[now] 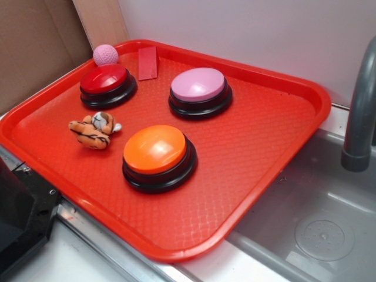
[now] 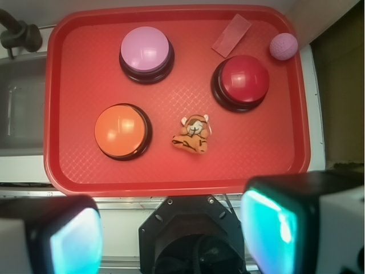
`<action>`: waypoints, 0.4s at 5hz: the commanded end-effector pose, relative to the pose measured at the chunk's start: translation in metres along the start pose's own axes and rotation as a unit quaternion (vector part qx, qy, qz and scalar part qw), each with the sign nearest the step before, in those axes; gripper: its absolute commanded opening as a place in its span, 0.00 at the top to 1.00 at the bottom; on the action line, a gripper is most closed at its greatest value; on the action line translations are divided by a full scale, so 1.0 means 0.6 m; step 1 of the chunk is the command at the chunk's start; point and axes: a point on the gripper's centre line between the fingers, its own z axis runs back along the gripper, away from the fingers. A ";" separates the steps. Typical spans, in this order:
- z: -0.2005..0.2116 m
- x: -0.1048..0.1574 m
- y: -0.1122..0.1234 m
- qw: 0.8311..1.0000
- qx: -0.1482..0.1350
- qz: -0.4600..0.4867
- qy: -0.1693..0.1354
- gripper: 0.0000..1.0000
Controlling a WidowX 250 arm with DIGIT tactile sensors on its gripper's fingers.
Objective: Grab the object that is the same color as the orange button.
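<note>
Gripper (image 2: 171,234) open, empty, high over tray (image 2: 171,177); tiger (image 2: 193,136) between orange button (image 2: 121,131) and red button (image 2: 242,80).

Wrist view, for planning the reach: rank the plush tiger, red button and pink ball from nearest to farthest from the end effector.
1. Plush tiger, tray middle, nearest the end effector.
2. Red button, farther right.
3. Pink ball, tray's far right corner.

Toy kitchen setup: grey sink basin (image 1: 317,229) and faucet (image 1: 359,111).
</note>
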 end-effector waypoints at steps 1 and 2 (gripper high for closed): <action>0.000 0.000 0.000 1.000 0.000 0.000 0.000 0.00; -0.034 0.026 0.027 0.993 -0.017 0.115 -0.020 0.00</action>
